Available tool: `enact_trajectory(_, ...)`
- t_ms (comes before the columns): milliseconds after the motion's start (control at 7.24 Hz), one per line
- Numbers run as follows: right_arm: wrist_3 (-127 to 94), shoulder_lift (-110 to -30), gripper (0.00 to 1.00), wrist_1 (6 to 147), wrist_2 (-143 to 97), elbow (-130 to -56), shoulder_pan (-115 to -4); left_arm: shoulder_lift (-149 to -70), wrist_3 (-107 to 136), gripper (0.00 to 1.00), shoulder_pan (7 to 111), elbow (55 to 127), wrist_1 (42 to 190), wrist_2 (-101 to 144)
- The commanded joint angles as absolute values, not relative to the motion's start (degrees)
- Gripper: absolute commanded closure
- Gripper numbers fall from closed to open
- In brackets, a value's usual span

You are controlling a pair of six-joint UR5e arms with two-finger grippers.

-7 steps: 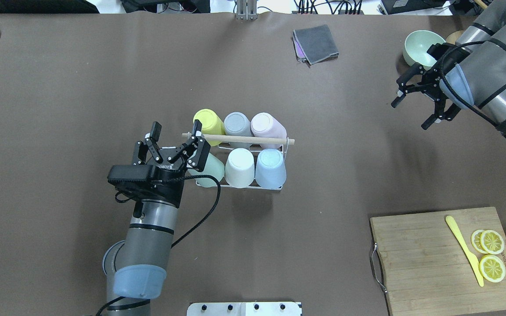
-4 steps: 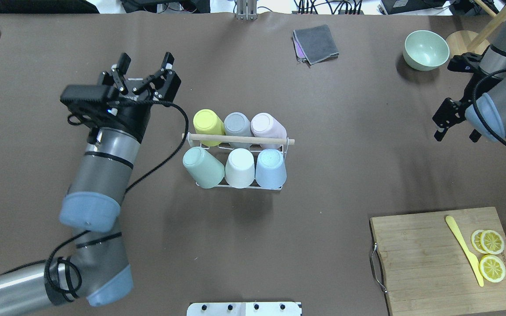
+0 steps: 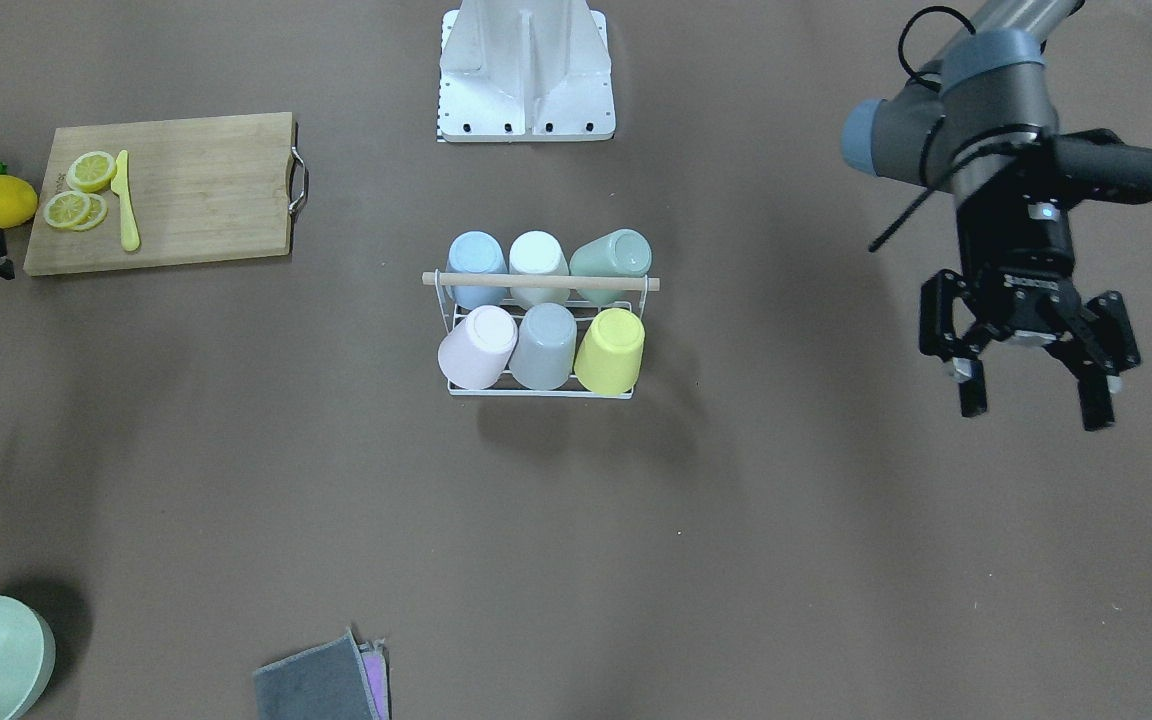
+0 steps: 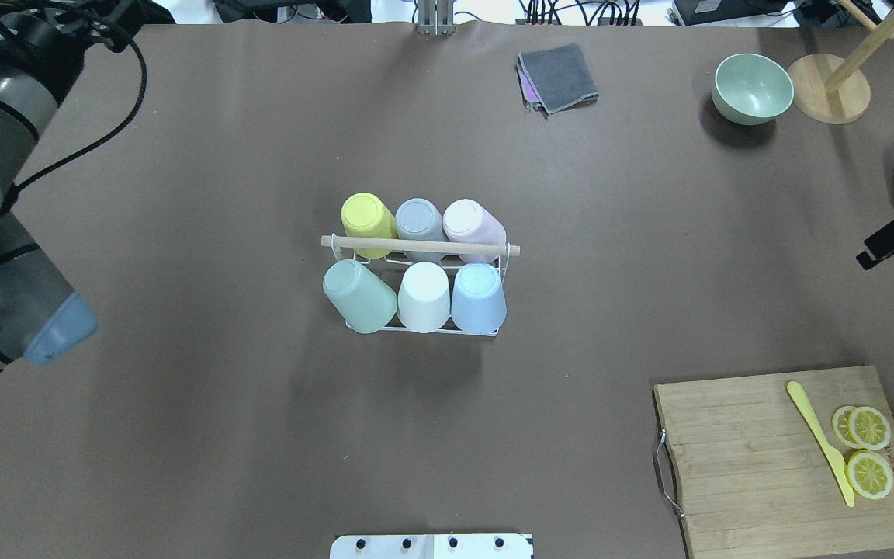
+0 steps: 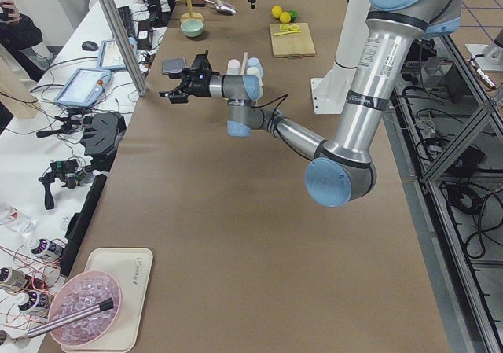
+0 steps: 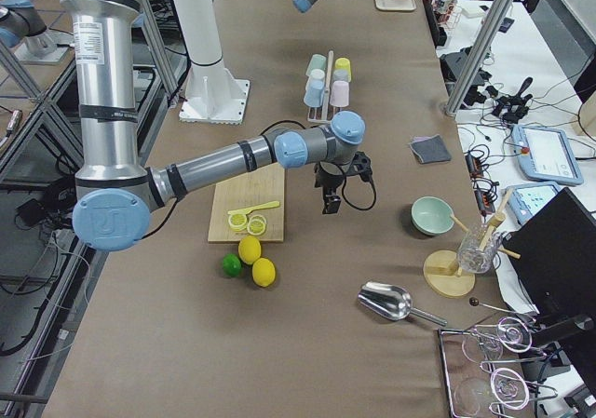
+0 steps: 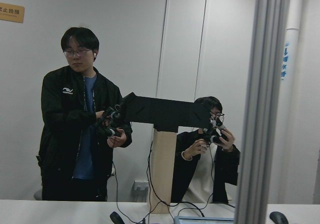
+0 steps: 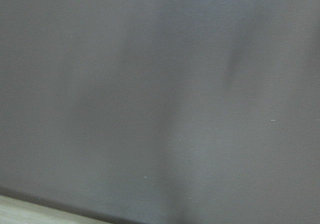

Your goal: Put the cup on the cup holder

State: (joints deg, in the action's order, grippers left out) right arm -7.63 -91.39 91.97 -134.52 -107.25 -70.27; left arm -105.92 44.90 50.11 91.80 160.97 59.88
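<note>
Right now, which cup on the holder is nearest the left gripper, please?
The yellow cup: it stands at the holder's end toward the left gripper, in the row away from the robot.

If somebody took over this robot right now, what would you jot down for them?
Left gripper: open, empty, hanging in the air well off to the side of the cup holder.
Right gripper: beside the cutting board; it is open.
Six cups sit upside down on the holder, three per row.
Every spot looks filled, so nothing seems left to place.
</note>
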Motion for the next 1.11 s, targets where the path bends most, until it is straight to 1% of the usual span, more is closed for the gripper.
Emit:
enact_trajectory(0,-7.9,-93.8,0.01,88.9,-134.7,-102.0,-80.0,-103.4,44.9,0.02,55.9,84.7,160.1,69.7)
enact_trajectory(415,-7.9,-92.2,0.01,94.5,-134.5,-95.4,-87.5,-104.1,43.8,0.02,66.9,78.8,153.1,102.0)
enact_trajectory(691,-7.2,-89.1,0.01,99.4,-135.0,-94.0,-89.6,-103.5,35.6,0.02,67.9,77.3,142.2,111.3)
enact_trajectory(829,-7.4,-88.5,0.01,99.5,-135.2,-94.1,-89.6,-101.3,30.0,0.02,70.0,77.3,137.7,115.3)
enact_trajectory(967,-7.6,-88.2,0.01,99.6,-135.2,-94.1,-89.6,-96.8,25.4,0.02,73.6,77.3,134.9,120.0)
